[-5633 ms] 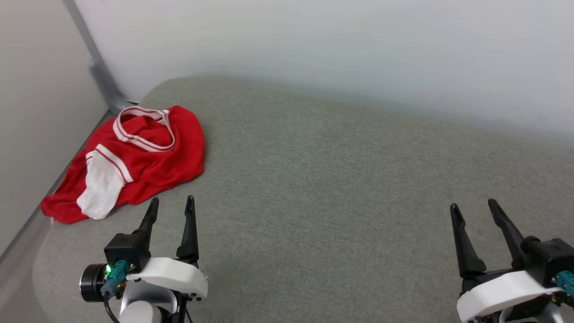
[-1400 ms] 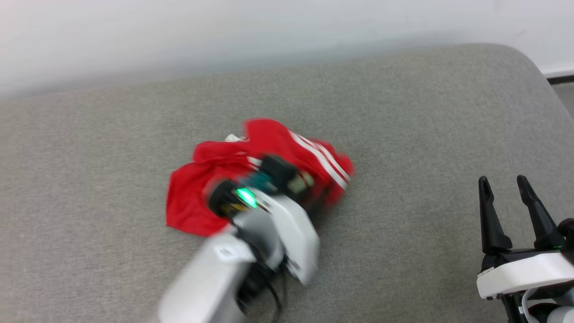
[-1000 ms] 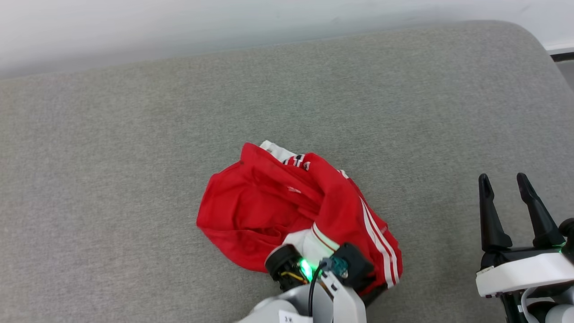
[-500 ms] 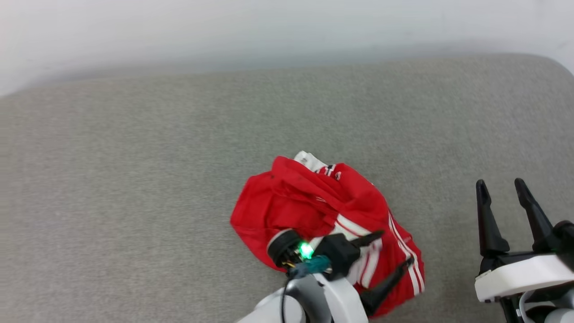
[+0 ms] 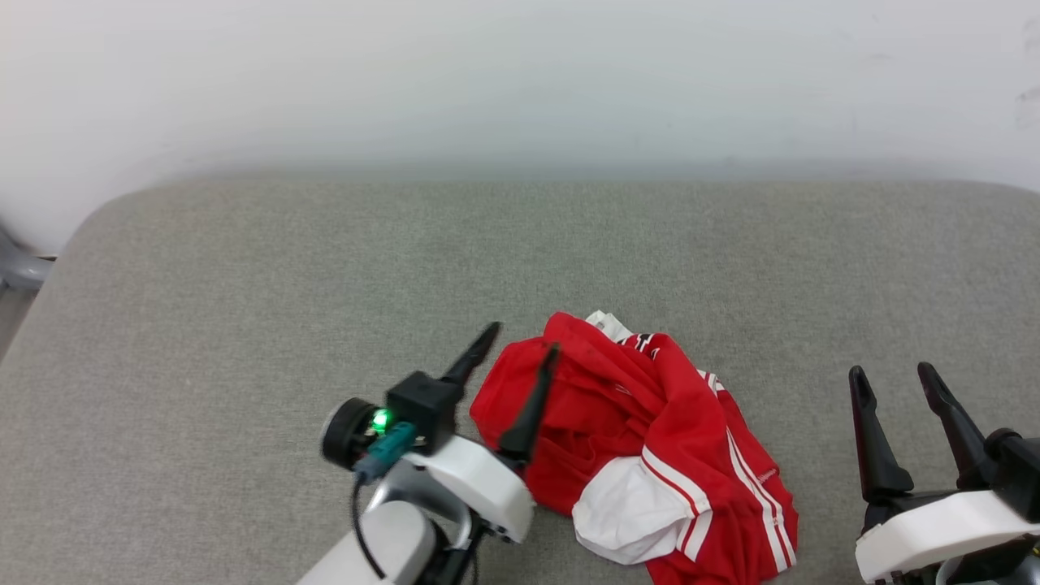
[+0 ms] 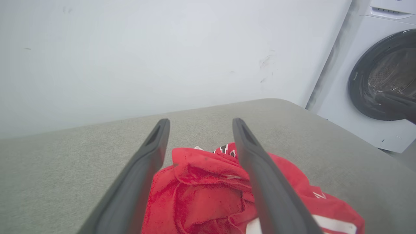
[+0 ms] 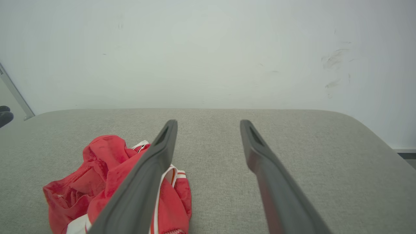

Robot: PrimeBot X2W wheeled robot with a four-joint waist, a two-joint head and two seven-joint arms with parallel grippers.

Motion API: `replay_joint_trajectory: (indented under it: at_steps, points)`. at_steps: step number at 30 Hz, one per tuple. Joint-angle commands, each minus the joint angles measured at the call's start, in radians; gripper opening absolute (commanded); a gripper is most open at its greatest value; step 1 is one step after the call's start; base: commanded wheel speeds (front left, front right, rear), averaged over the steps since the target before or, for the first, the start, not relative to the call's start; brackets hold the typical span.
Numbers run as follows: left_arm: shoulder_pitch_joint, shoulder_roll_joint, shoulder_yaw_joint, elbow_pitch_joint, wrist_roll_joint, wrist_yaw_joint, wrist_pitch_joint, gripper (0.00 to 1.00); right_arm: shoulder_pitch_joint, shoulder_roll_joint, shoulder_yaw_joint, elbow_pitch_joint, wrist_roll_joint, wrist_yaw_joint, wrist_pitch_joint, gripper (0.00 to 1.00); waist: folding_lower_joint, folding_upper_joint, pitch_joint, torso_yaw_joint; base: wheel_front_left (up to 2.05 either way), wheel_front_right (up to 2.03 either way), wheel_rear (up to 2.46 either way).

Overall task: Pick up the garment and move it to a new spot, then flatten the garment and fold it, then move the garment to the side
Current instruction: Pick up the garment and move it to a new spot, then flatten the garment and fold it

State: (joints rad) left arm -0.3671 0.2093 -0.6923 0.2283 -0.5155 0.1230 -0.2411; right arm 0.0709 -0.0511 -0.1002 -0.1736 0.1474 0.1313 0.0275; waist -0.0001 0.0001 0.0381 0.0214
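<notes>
My left gripper was open over the garment a second ago; now it is standing spread wide, just left of it. The garment is lying bunched on the counter, near me, around the middle. My right gripper is waiting, spread too. I think flattening is coming next.

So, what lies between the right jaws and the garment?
Nothing but a bare strip of grey cushion. The head view shows it: the garment lies crumpled left of the open right jaws, apart from them.
</notes>
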Motion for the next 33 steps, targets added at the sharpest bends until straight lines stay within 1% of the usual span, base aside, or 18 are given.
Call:
replay_joint_trajectory:
  at_steps: [1, 8, 13, 18, 19, 24, 33]
  points:
    - [0.024, 0.015, 0.022, -0.001, -0.004, 0.016, -0.008, 1.0, 0.015, 0.001, 0.0, -0.007, -0.002, -0.001, 0.005, 1.0, 0.0001, -0.0001, -0.017, 0.01, 0.0, 0.0, 0.0]
    - [0.116, 0.097, 0.161, -0.029, -0.029, 0.089, -0.022, 1.0, 0.052, 0.001, 0.003, -0.017, 0.005, -0.001, 0.022, 1.0, 0.0001, -0.0001, -0.056, 0.016, 0.0, 0.0, 0.0]
    - [0.198, 0.152, 0.245, -0.067, -0.043, 0.122, -0.025, 1.0, 0.074, 0.001, 0.002, -0.017, 0.014, -0.001, 0.031, 1.0, 0.0001, -0.0001, -0.074, 0.023, 0.0, 0.0, 0.0]
    - [0.267, 0.2, 0.305, -0.113, -0.059, 0.127, -0.026, 1.0, 0.091, 0.002, 0.001, -0.016, 0.025, -0.001, 0.031, 1.0, 0.0001, -0.0001, -0.086, 0.034, 0.0, 0.0, 0.0]
    - [0.267, 0.2, 0.305, -0.113, -0.059, 0.127, -0.026, 1.0, 0.091, 0.002, 0.001, -0.016, 0.025, -0.001, 0.031, 1.0, 0.0001, -0.0001, -0.086, 0.034, 0.0, 0.0, 0.0]
    - [0.32, 0.236, 0.331, -0.17, -0.057, 0.132, -0.024, 1.0, 0.097, 0.002, -0.001, -0.023, 0.023, -0.001, 0.032, 1.0, 0.0001, -0.0001, -0.09, 0.046, 0.0, 0.0, 0.0]
    - [0.32, 0.242, 0.306, -0.207, -0.05, 0.123, -0.007, 1.0, 0.091, 0.002, -0.008, -0.023, 0.028, -0.001, 0.031, 1.0, 0.0001, -0.0001, -0.082, 0.061, 0.0, 0.0, 0.0]
